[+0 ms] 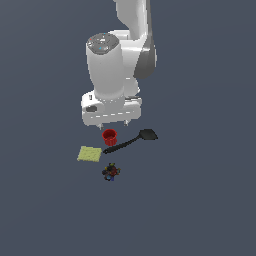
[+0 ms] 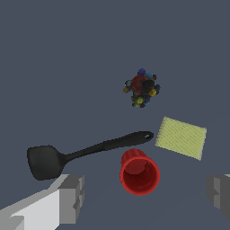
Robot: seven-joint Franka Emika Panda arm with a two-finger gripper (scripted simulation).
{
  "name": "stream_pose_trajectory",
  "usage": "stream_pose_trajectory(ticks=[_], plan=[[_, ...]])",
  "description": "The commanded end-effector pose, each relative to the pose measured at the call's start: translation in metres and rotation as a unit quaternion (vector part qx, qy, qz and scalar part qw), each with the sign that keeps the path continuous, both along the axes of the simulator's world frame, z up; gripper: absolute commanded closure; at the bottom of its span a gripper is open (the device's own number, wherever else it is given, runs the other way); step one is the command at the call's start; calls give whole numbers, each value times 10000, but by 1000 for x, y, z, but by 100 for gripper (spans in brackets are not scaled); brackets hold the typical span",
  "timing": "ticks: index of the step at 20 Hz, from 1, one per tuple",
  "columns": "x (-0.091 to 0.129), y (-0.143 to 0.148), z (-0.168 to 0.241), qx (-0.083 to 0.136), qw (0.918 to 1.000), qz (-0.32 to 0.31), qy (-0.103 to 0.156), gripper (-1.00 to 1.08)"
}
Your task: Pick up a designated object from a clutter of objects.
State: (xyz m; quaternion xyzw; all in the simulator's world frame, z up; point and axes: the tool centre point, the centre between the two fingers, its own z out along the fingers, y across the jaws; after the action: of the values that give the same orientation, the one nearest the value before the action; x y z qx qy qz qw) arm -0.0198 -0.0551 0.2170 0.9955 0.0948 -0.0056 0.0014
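The tool (image 2: 146, 197) hangs above the bench (image 1: 200, 200) with its fingers (image 2: 72, 197) spread wide and gripping nothing, and the red cup (image 1: 109, 136) stands upright on the bench below the gap between them, clear of both. The black spatula (image 1: 131, 142) lies just beside the cup, its handle end close to the cup's side and its blade pointing toward the exterior view's right. The yellow-green pad (image 1: 89, 154) lies flat near the cup on the exterior view's left, and the small multicoloured toy (image 1: 111, 172) sits apart from all three.
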Motion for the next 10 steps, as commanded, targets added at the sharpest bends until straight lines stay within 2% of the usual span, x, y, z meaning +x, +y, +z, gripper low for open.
stream_pose_trajectory(ticks=[1, 10], plan=[[-6, -6, -18, 14, 9997, 246, -8, -92], [-33, -25, -76, 39, 9940, 1089, -35, -92]])
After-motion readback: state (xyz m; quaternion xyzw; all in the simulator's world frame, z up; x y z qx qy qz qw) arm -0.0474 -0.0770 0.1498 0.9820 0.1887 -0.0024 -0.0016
